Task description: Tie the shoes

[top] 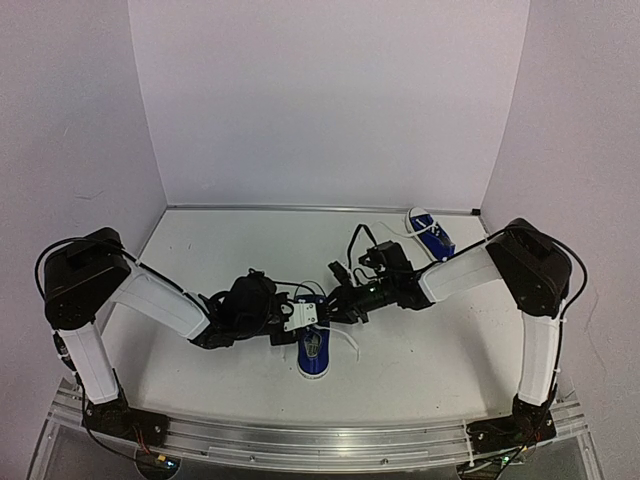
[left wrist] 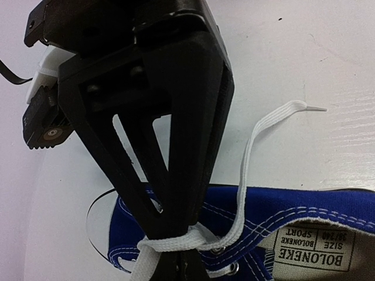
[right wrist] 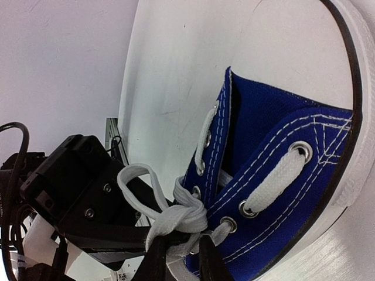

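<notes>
The near blue shoe (top: 313,352) lies at the table's middle, heel toward the front edge. In the left wrist view it (left wrist: 304,208) lies under my left gripper (left wrist: 180,254), whose fingers are pressed together with a white lace (left wrist: 176,241) looped around them. One lace end (left wrist: 293,108) trails free on the table. My right gripper (right wrist: 183,264) pinches a lace strand just below the knot (right wrist: 188,215) at the shoe's (right wrist: 281,146) eyelets. Both grippers meet over the shoe, the left (top: 308,320) and the right (top: 338,302). The second shoe (top: 432,236) lies at the back right.
White walls close in the table (top: 200,370) on three sides. An aluminium rail (top: 320,440) runs along the front edge by the arm bases. The left gripper's black body (right wrist: 76,193) is close beside the right fingers.
</notes>
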